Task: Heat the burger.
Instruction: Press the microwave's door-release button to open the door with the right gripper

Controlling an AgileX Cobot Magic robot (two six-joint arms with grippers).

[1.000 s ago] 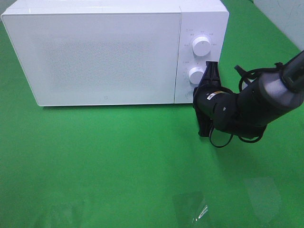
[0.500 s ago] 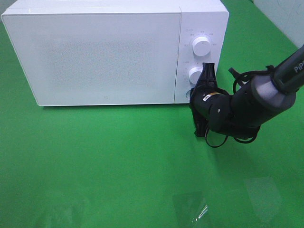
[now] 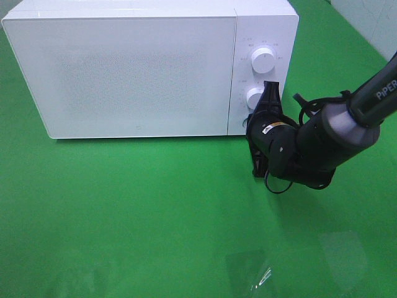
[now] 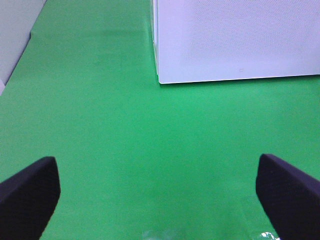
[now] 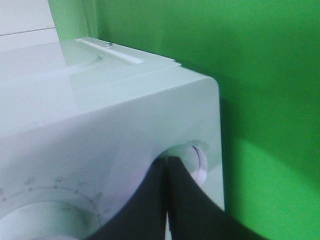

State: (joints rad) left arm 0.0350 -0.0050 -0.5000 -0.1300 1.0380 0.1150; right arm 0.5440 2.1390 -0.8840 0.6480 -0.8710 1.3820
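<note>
The right gripper [image 3: 271,87] has been sliding in toward the microwave [image 3: 136,68] over the last second, its wrist now sitting closer to the control panel than it was. Its fingers are staying pressed together with nothing between them. In the right wrist view their joined tip [image 5: 167,161] is lying right at the small round button [image 5: 199,161] near the panel's lower corner, though whether it is actually touching cannot be told. That reads as the arm lining up to push a control, probably the door release, so the task looks to be at an early step or at the start of the heating itself.

The burger is not showing in any view. The microwave door is closed and frosted white, so whether the burger is already sitting inside cannot be told.

The left gripper [image 4: 160,192] is hanging over the green cloth [image 3: 124,211] with its fingers spread wide and empty, well clear of the microwave's near corner.

Two knobs are crowding the approach — the upper knob [image 3: 263,61] and the lower knob [image 3: 255,98], the latter just beside the dark fingers. A nudge to either could be a risk. A scrap of clear film [image 3: 257,273] is lying on the cloth, well apart from the action.
</note>
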